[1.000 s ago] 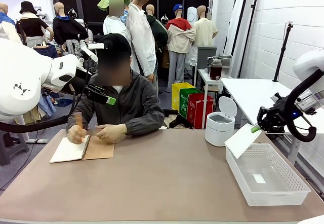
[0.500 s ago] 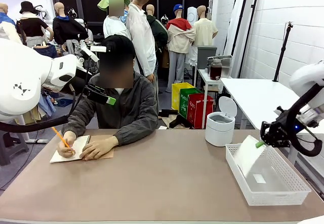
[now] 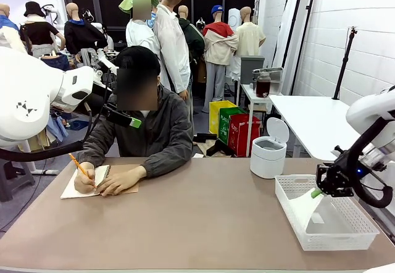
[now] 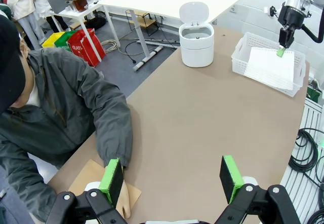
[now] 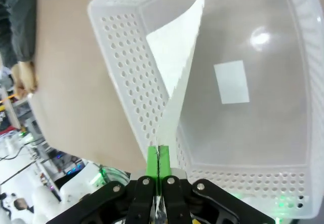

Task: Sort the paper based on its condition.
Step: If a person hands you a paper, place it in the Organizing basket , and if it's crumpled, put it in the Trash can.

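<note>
Two grippers: the right gripper (image 5: 158, 153) is pressed together on one thin white sheet of paper (image 5: 177, 67); the left gripper (image 4: 172, 176) has its jaws wide apart with nothing between them.
Right gripper place: over the far left part of the white perforated plastic basket (image 3: 336, 242), pointing down and to the left in the front view.
Paper: pinched at one end between the green pads. From there it slopes down into the basket, close along the perforated wall (image 5: 121, 67). It looks flat and not crumpled, and one long edge is finely jagged. Whether its low end touches the floor of the basket, I cannot tell.
Basket floor: a small white rectangular label (image 5: 231, 82) lies on it, apart from the sheet.
Left gripper place: high above the brown table (image 4: 192, 117), near the person's grey sleeve (image 4: 114, 127).
Person: sits at the far side and holds an orange pencil (image 3: 77, 165) on the open spiral notebook (image 3: 74, 191); the other hand (image 3: 120, 180) rests on its brown cover.
Near the basket: a round white bin with its lid up (image 3: 267, 155), on the table.
</note>
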You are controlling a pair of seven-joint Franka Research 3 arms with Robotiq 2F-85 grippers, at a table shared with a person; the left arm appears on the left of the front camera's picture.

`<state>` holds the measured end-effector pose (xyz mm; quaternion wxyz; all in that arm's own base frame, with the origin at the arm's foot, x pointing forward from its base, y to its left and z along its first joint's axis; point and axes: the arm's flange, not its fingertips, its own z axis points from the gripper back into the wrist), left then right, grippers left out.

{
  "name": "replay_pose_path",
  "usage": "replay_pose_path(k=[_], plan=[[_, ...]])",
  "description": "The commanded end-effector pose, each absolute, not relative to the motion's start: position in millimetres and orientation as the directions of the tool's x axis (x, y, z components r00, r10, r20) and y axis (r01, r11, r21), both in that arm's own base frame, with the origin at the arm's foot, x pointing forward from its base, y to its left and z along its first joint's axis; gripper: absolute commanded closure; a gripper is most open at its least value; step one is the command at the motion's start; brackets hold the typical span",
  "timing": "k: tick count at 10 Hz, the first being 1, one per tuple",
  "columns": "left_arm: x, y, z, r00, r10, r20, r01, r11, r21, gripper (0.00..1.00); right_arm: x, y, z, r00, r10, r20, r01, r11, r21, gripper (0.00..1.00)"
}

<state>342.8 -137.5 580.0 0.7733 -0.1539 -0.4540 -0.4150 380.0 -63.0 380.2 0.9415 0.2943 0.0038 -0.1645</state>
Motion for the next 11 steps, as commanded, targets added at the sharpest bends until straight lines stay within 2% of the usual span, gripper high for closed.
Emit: replay_pose_path(k=[1, 6, 10, 11], plan=[[343.6, -136.5, 578.5, 0.237, -0.511, 0.826, 0.787, 0.6, 0.145, 0.0, 377.4, -51.0, 368.1, 0.931, -0.346, -0.121, 0.361, 0.813, 0.458, 1.0], [343.6, -136.5, 578.5, 0.237, -0.511, 0.826, 0.787, 0.6, 0.145, 0.0, 388.4, -38.9, 364.5, 0.906, -0.416, -0.079, 0.421, 0.866, 0.271, 1.0], [343.6, -136.5, 578.5, 0.237, -0.511, 0.826, 0.787, 0.6, 0.145, 0.0, 411.0, -37.8, 362.9, 0.878, -0.478, 0.006, 0.465, 0.857, 0.222, 1.0], [343.6, -136.5, 578.5, 0.237, -0.511, 0.826, 0.787, 0.6, 0.145, 0.0, 415.0, -38.8, 363.3, 0.875, -0.484, 0.007, 0.471, 0.855, 0.219, 0.96]])
